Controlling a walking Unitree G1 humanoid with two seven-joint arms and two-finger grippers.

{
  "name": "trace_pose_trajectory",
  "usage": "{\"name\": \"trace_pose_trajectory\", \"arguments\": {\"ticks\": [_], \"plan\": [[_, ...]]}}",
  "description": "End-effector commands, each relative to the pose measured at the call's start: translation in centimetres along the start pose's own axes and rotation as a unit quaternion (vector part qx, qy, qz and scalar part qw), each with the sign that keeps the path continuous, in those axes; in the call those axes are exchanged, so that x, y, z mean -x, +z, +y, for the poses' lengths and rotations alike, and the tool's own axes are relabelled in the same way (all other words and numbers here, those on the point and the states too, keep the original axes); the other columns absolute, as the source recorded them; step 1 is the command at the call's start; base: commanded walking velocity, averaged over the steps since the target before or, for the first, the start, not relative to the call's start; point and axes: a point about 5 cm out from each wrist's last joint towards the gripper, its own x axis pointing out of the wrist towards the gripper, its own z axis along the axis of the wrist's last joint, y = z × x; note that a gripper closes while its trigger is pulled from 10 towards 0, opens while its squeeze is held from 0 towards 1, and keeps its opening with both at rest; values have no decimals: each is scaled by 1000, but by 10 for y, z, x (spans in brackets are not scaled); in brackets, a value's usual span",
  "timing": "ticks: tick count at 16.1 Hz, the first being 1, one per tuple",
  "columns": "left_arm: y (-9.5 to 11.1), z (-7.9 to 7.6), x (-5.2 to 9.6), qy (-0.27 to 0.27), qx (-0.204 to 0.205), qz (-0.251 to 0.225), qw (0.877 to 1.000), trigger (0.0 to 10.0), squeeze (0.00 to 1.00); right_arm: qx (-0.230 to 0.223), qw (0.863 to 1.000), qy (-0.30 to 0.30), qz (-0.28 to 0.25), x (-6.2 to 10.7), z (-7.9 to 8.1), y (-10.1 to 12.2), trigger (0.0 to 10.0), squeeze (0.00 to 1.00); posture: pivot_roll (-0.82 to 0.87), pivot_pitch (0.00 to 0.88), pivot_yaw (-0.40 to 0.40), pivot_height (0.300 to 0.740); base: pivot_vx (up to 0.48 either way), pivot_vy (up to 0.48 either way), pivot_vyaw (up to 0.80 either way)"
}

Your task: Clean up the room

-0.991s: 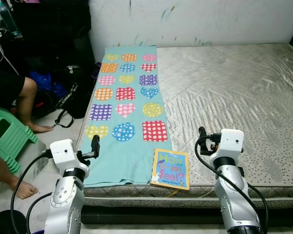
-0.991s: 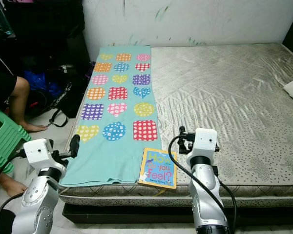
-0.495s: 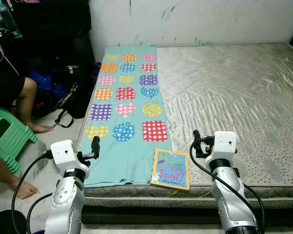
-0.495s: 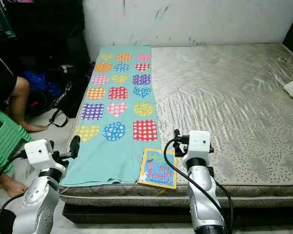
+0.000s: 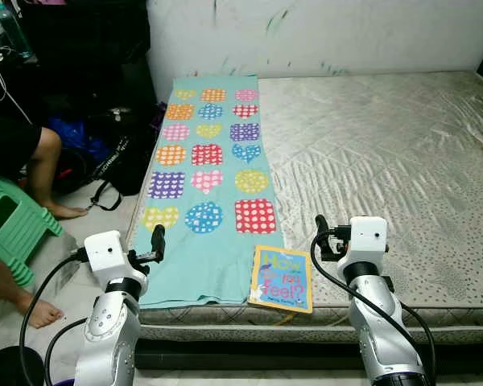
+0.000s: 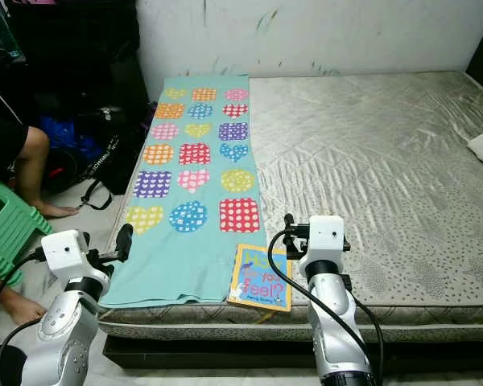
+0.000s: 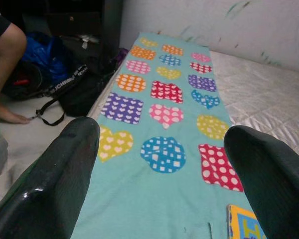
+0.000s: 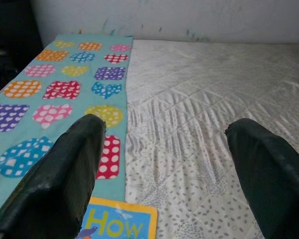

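The right gripper (image 5: 319, 233) hovers with fingers spread high above the bed's front edge, well above the picture book (image 5: 281, 278). That book lies flat at the front edge of the bed (image 5: 402, 153), touching the near end of the patterned cloth (image 5: 205, 173). Picking it up well probably means lowering over its near overhanging edge and pinching cover and pages together. The left gripper (image 5: 156, 240), also spread, waits by the bed's front left corner.
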Motion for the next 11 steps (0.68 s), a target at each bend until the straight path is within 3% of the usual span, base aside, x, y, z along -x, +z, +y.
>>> {"name": "trace_pose_trajectory", "arguments": {"ticks": [1,7,11], "plan": [[0,2,-2,1,-8,4,1000,10000,0,1,1000,11,3,-1,4,-1,10000,0,-91,0,54,740,0,0,0],[0,-1,2,-5,-24,2,1000,10000,0,1,999,32,12,4,8,-3,10000,0,-85,0,50,740,0,0,0],[-1,-6,18,-16,-32,17,999,10000,0,19,998,54,36,23,9,-7,10000,0,-80,25,46,740,0,0,0]]}}
